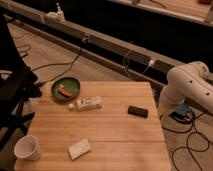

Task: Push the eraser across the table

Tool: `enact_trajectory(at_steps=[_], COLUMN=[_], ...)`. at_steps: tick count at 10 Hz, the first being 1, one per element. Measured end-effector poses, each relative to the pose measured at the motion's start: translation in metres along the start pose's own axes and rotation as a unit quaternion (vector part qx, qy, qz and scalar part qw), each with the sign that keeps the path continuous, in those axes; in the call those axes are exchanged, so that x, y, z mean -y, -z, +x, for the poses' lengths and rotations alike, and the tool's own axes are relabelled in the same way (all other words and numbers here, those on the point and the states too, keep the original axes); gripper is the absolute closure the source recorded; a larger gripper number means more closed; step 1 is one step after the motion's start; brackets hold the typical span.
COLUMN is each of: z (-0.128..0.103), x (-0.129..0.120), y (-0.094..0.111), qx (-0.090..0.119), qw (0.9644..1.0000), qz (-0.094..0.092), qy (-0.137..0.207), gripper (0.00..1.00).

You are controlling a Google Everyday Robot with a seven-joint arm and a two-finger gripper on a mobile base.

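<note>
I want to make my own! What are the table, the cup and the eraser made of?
Table: pale wood, likely bamboo, matte; plank strips show. Cup: white paper or plastic, cannot tell which. Eraser: dull black, maybe rubber. The gripper is out of view; only the white arm shows, right of the table.

You see a tabletop (100,127) of light bamboo wood, its plank strips smooth with a soft satin sheen. Toward the tabletop's right edge, the eraser (137,111) looks matt and dark all over. The white bottle (89,103) at the tabletop's middle has a smooth printed skin. Paper or plastic, you cannot tell. The pale block (79,148) near the front edge looks porous and dull, like sponge. The cup (26,148) at the front left corner is matt white. The green bowl (66,89) at the back left looks like smooth plastic. Just off the right edge, the arm (187,87) wears a smooth white shell, and its end effector cannot be made out there.
</note>
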Motion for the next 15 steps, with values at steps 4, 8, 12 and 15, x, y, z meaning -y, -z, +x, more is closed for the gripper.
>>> enact_trajectory(at_steps=[4,8,12,15], z=[0.001,0.006,0.009,0.008], x=[0.012,0.025,0.019,0.02], y=[-0.028,-0.081,-0.095,-0.096], qx=[-0.007,-0.001,-0.003,-0.002], qw=[0.9997,0.9999,0.999,0.9989], qz=[0.006,-0.009,-0.04,-0.041], qy=[0.022,-0.009,-0.02,-0.023], gripper=[1.0,1.0,1.0,1.0])
